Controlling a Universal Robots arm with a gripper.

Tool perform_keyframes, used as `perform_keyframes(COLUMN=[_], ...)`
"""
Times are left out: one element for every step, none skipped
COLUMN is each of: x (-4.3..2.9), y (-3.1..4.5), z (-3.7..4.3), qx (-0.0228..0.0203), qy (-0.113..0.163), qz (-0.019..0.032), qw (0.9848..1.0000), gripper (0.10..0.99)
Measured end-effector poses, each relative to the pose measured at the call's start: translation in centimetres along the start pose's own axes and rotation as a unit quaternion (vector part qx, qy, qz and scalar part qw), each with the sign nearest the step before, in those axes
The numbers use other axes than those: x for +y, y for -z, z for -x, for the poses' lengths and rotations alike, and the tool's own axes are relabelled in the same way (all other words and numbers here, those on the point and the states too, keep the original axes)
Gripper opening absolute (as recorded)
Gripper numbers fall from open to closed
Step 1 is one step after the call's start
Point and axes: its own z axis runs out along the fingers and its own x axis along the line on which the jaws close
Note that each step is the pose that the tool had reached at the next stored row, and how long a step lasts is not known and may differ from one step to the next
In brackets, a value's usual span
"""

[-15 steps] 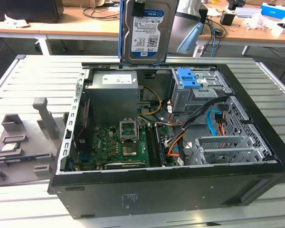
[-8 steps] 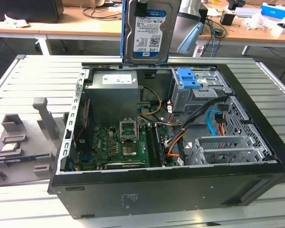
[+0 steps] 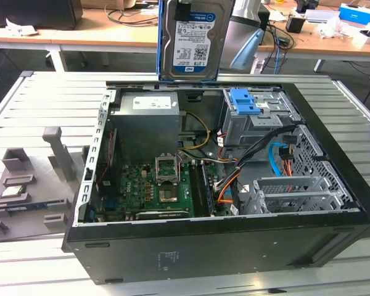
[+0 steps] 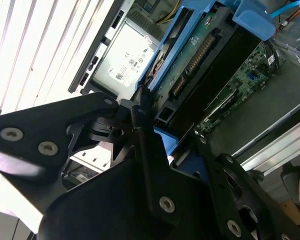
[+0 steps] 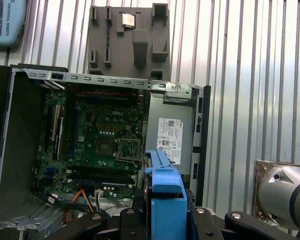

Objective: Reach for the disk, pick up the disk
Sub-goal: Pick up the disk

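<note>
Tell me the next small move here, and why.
Probably a short, straight move down with a firm grip: the disk hangs upright above the open computer case, its blue bracket clamped between the jaws of the gripper, its lower edge seemingly just above the rim.

The disk (image 3: 191, 38) runs off the exterior view's top edge, so its upper end is cut off. In the second wrist view, the gripper (image 4: 165, 139) covers the disk's nearest end with its black links. In the first wrist view the disk stands edge-on, its label hidden.
</note>
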Motion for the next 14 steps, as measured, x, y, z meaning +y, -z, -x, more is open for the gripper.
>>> perform_keyframes(x=[0.0,0.0,0.0,-0.01,-0.01,-0.01,-0.01,0.0,0.02,0.04,0.06,0.09,0.11,0.13], y=[0.0,0.0,0.0,0.0,0.0,0.0,0.0,0.0,0.0,0.0,-0.01,-0.01,-0.02,-0.02], z=[0.0,0.0,0.0,0.0,0.0,0.0,0.0,-0.15,-0.35,-0.54,-0.79,-1.04,-1.3,-1.54], qx=[0.0,0.0,0.0,0.0,0.0,0.0,-0.0001,-0.0003,-0.0012,-0.0018,-0.0024,-0.0028,-0.003,-0.0031], qy=[0.0,0.0,0.0,0.0,0.0,0.0,0.0,0.0,0.0,0.0,0.0,0.0,0.0,0.0], qz=[0.0,0.0,0.0,0.0,0.0,0.0,0.0,-0.0001,-0.0001,-0.0002,-0.0003,-0.0003,-0.0003,-0.0003], qw=[1.0,1.0,1.0,1.0,1.0,1.0,1.0,1.0,1.0,1.0,1.0,1.0,1.0,1.0], gripper=[0.369,0.369,0.369,0.369,0.369,0.369,0.369,0.369,0.369,0.369,0.369,0.369,0.369,0.369])
